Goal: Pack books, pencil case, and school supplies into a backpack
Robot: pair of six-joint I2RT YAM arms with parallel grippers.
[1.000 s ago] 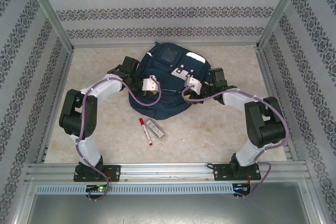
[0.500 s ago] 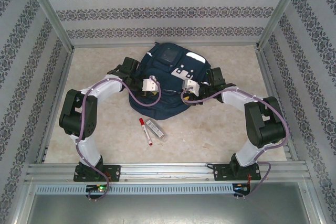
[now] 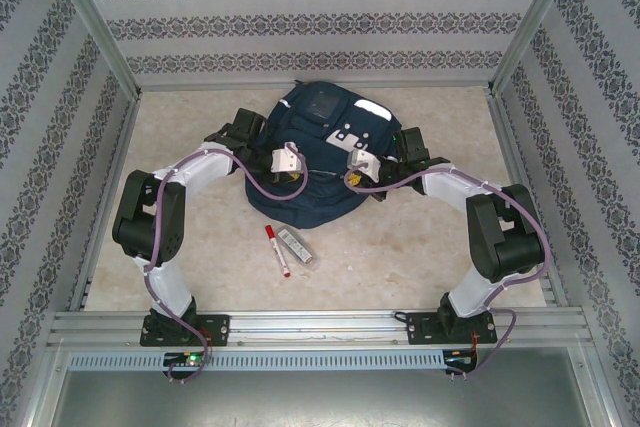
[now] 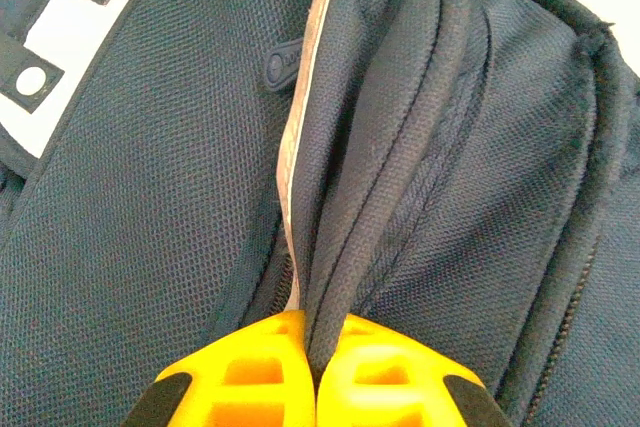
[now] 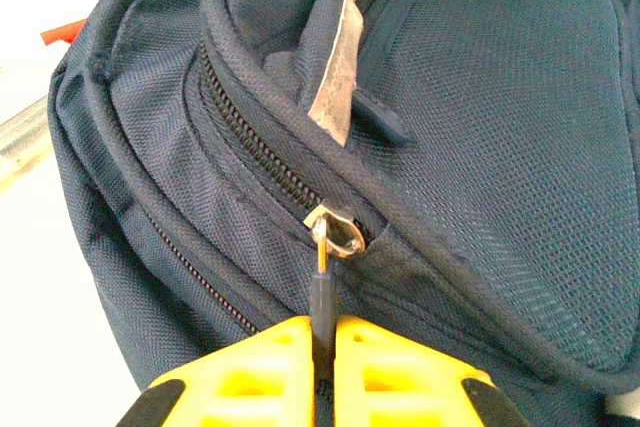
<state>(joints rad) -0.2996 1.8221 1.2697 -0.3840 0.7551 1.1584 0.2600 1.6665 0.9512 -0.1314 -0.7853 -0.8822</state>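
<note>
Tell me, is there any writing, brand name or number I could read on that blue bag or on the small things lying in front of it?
No text here can be read.
Small oval badge on the backpack: the marks inside it are too blurred to read.
Marker and pencil case: the print on the case is too small to read.

1 overhead, 2 close wrist views share backpack [image 3: 315, 152].
</note>
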